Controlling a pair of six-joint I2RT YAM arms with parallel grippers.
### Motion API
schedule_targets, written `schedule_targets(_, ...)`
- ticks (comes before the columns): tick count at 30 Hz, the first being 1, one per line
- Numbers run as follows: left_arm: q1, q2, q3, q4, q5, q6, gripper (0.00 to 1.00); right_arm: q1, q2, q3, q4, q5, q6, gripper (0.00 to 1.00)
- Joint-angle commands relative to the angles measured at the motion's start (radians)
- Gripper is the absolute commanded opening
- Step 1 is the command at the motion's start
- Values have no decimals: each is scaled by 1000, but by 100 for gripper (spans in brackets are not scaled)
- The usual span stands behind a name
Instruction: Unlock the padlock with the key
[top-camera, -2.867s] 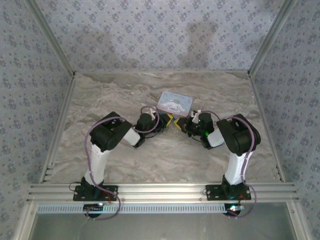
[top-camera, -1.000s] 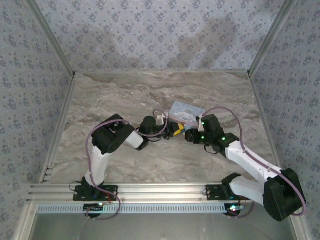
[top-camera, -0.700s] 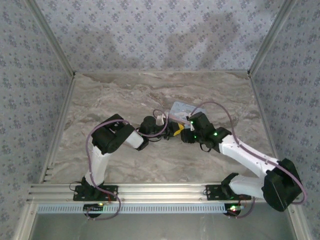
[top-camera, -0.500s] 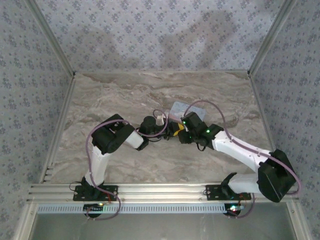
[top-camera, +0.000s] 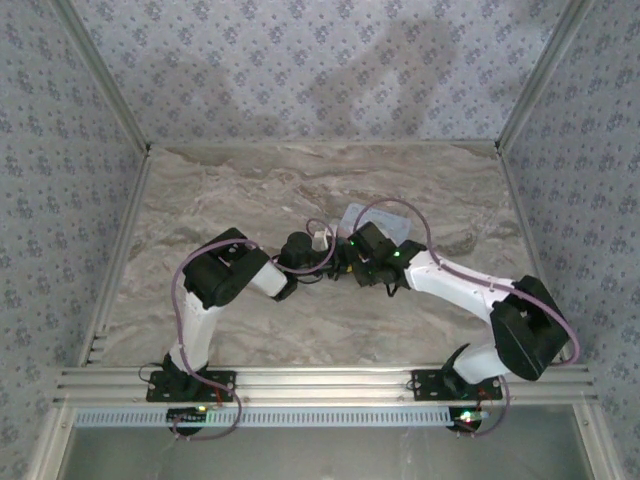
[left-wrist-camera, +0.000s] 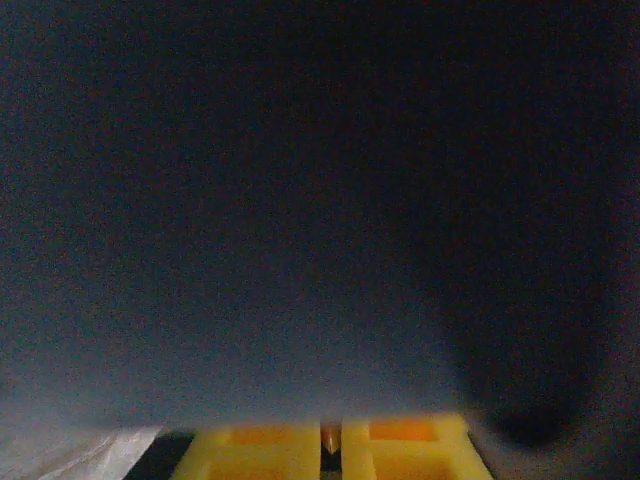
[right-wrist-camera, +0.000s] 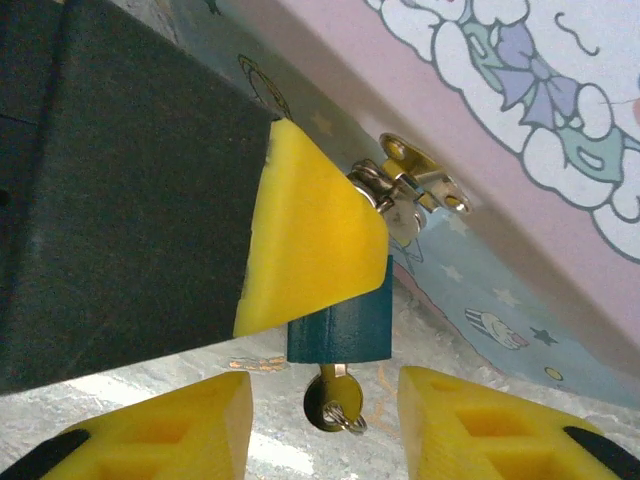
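Padlock (right-wrist-camera: 338, 330) hangs from tin box (right-wrist-camera: 520, 130) hasp (right-wrist-camera: 420, 185), key (right-wrist-camera: 333, 405) in keyhole below. Left end effector (left-wrist-camera: 330, 450) clamped narrow on padlock body, likely steadying it. Right end effector (right-wrist-camera: 322, 425) wide, astride key, likely poised to grip, turn.

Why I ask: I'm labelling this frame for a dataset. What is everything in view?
tin box: one, pale blue with a pink lid edge and cartoon print, on the table beyond the grippers.
hasp: one, shiny metal, on the box's front.
padlock: one, dark teal, hanging at the hasp.
key: one, brass-coloured, stuck in the padlock's underside.
table: one, beige marbled, beneath everything.
left gripper: one, yellow-tipped, shut on the padlock.
right gripper: one, yellow-tipped, open, a finger on either side of the key.
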Motion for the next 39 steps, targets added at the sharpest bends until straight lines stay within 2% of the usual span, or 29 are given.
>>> schedule_targets(1, 1, -34, 37, 60, 27, -12, 0, 8, 22, 43, -22, 33, -15, 41)
schedule_targets(3, 1, -34, 39, 62, 30, -13, 0, 10, 40, 48, -21, 48, -21, 40)
schedule_targets(10, 1, -28, 34, 68, 31, -16, 0, 14, 67, 64, -25, 38, -35, 23)
schedule_targets(13, 1, -28, 33, 67, 30, -15, 0, 15, 69, 62, -25, 22, -44, 7)
schedule_targets(15, 1, -27, 30, 71, 25, -15, 0, 14, 71, 62, -27, 16, -41, 8)
schedule_targets(19, 3, -27, 30, 75, 25, -17, 0, 17, 69, 48, -22, 11, -38, 17)
schedule_targets(22, 2, -28, 30, 74, 27, -16, 0, 18, 70, 41, -19, 3, -34, 15)
schedule_targets(24, 3, -28, 29, 74, 25, -17, 0, 21, 66, 41, -21, 16, -25, 24)
schedule_targets(29, 3, -27, 15, 54, 20, -8, 2, 24, 43, 35, -21, 14, -21, 22)
schedule_targets(31, 4, -27, 3, 36, 19, 0, 5, 24, 38, 24, -19, 12, -11, 23)
schedule_targets(39, 10, -28, -54, -24, 10, 54, 5, 22, -61, -82, 56, -55, 76, 31)
